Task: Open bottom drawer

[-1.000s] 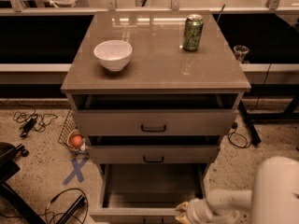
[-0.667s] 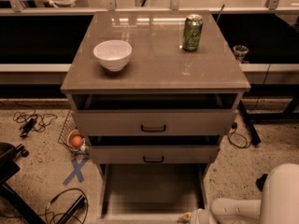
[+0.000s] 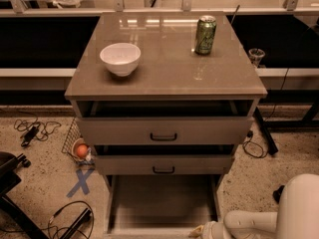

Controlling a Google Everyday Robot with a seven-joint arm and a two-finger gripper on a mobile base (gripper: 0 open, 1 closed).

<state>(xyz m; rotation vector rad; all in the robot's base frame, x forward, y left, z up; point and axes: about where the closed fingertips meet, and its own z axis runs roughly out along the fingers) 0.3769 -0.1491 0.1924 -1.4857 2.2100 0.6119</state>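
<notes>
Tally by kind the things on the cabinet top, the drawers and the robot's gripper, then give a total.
White bowl: 1
Green can: 1
Drawers: 3 (top drawer, middle drawer, bottom drawer)
Gripper: 1, low at the bottom drawer's front edge
Total: 6

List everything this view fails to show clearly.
- Gripper, camera view: it sits at the bottom edge by the front of the bottom drawer, mostly cut off by the frame.
- Bottom drawer's front panel and handle: cut off by the same edge; only the flat inside shows.
- Top drawer contents: the open gap lies in the shadow of the tabletop.
- Can label: too small to read.
</notes>
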